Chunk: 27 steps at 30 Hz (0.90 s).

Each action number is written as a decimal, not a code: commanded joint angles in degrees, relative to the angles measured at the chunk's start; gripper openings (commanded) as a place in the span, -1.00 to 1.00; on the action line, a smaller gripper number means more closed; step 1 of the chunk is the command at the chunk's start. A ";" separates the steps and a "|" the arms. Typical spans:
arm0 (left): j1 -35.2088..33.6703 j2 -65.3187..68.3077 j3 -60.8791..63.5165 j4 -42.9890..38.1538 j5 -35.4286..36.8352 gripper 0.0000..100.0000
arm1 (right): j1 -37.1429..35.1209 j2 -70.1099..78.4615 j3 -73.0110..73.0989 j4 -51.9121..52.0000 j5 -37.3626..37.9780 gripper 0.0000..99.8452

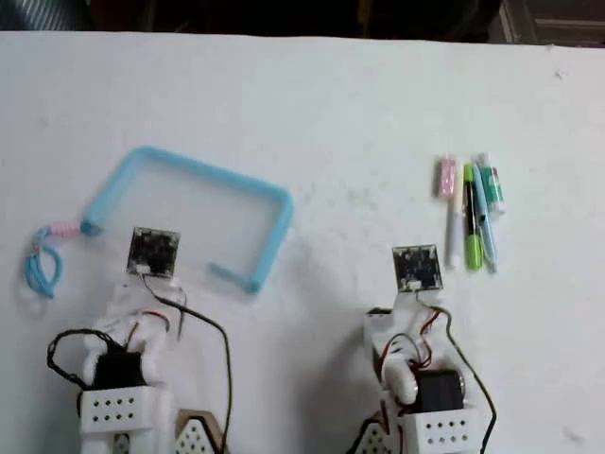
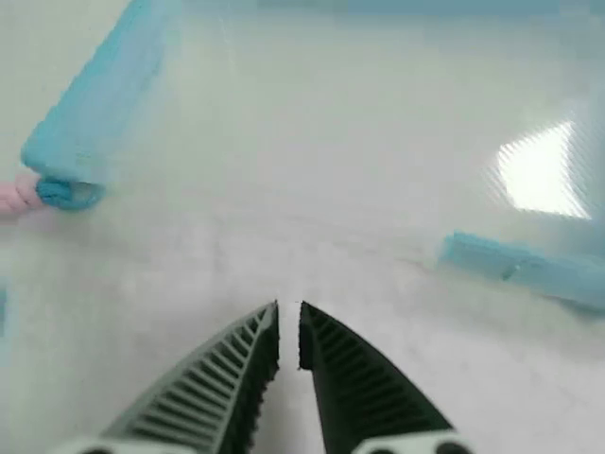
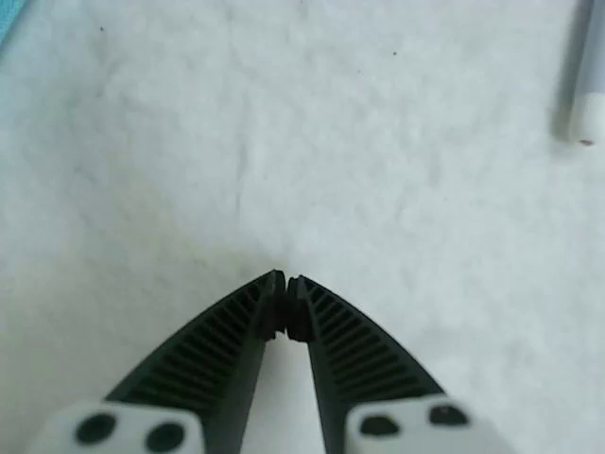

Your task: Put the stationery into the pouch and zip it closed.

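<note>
Presently: clear blue-edged pouch [image 1: 203,173], flat on the table [image 1: 359,104], beneath the left gripper [image 2: 288,320], jaws together, empty. Pens and markers [image 1: 471,213] lie clustered well right of it, near the right gripper [image 3: 285,286], jaws likewise together.

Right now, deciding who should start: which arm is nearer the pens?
Right. The right arm is just beside the pens; the left arm is at the pouch, farther away.

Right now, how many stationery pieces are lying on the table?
5, bunched side by side at the table's right: short pink piece, white pen, green marker, light blue pen, teal pen. They overlap, so one more may be hidden.
</note>
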 commanded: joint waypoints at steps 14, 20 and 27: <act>-0.40 -0.66 0.00 0.26 0.35 -0.37 | 0.13 -0.31 0.00 0.22 0.53 -0.96; -0.40 -0.66 0.00 0.26 0.35 -0.74 | 0.13 -0.31 0.00 0.22 0.53 -0.96; -0.04 -0.66 0.00 0.35 0.53 -0.79 | 0.13 -0.31 0.00 0.22 0.53 -0.96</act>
